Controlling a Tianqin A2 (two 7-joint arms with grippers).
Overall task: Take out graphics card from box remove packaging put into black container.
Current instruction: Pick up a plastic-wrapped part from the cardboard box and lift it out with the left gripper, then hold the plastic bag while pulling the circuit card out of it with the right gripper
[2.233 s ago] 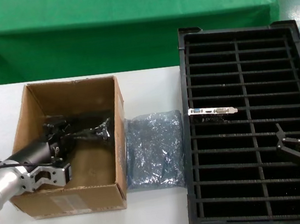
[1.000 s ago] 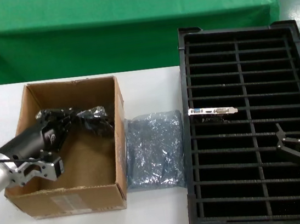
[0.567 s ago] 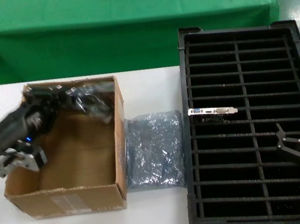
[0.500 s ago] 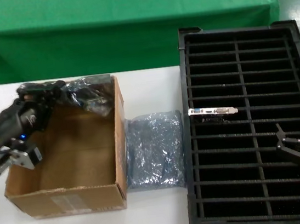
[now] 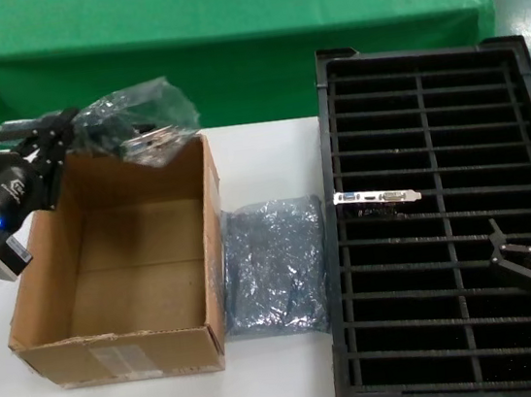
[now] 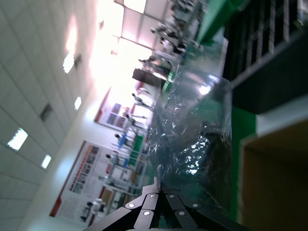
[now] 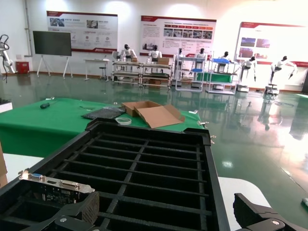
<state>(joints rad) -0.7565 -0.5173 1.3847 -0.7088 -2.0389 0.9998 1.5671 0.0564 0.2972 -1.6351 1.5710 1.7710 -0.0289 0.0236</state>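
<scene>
Left claw (image 5: 54, 136) clamped on packaging (image 5: 134, 118) corner, graphics card (image 5: 152, 141) hanging inside beyond its tips, above box (image 5: 118, 267) rim, clear for unbagging; right claw (image 5: 515, 262) apart, parked over black container (image 5: 445, 224).

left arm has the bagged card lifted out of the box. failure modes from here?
The left gripper pinches only the edge of the crinkly translucent plastic bag holding the dark card; the bag might slip and drop.

The load hangs over the brown cardboard box's far rim and could snag.

The right gripper hovers far away, over the black slotted tray.
</scene>
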